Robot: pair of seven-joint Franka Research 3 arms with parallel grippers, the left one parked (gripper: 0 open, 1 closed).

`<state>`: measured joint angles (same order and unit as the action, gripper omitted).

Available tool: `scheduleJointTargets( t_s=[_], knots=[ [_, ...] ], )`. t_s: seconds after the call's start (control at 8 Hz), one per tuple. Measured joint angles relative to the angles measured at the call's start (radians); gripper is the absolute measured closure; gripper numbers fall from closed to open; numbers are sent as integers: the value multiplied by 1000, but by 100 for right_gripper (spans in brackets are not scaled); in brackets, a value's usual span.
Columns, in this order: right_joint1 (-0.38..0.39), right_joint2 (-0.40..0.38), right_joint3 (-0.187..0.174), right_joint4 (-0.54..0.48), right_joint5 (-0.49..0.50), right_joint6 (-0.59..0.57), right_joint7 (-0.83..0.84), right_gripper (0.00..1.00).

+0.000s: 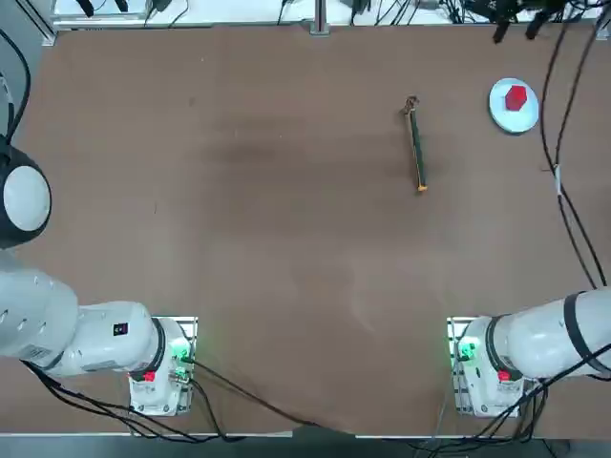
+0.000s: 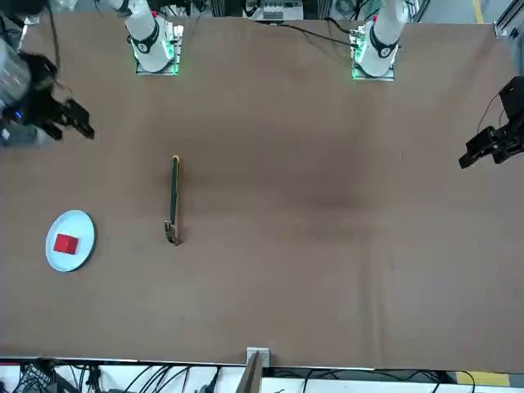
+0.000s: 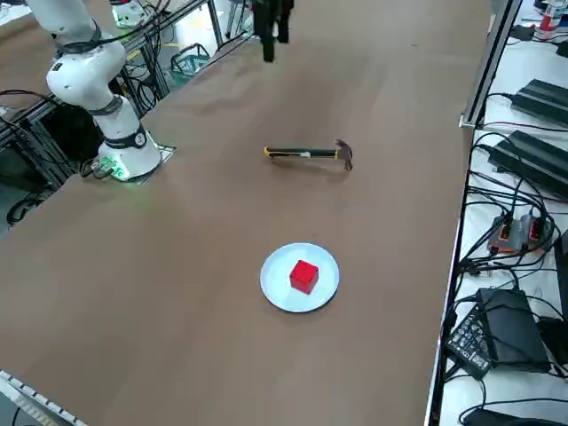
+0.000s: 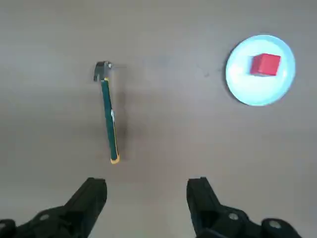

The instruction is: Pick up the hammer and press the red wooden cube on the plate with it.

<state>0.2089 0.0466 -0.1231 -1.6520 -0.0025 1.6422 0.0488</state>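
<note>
Hammer (image 1: 415, 146) is seen flat in the upper right of the top view, untouched; the red wooden cube (image 1: 516, 97) sits on the plate (image 1: 498, 113) further right. The right gripper (image 4: 147, 191), spread and empty, should be lowered across the handle's middle.

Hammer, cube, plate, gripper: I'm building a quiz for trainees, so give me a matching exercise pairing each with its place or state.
Things:
1. hammer
2. cube
3. plate
4. right gripper

States:
A. holds the red block
B. open, empty, above the table
C. lies flat on the bare table, apart from the plate
D. rests on the white dish

Pairs: 1-C, 2-D, 3-A, 4-B
</note>
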Motion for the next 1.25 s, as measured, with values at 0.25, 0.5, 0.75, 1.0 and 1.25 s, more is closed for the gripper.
scheduleJointTargets(
  t_s=[0.25,0.5,0.75,1.0,1.25],
  knots=[
    [16,66,2,-118,34,197,38,0],
    [21,101,2,-271,85,437,70,0],
    [70,143,4,-390,94,650,117,0],
    [146,203,6,-477,95,852,217,0],
    [203,275,7,-506,95,970,274,0]
  ],
)
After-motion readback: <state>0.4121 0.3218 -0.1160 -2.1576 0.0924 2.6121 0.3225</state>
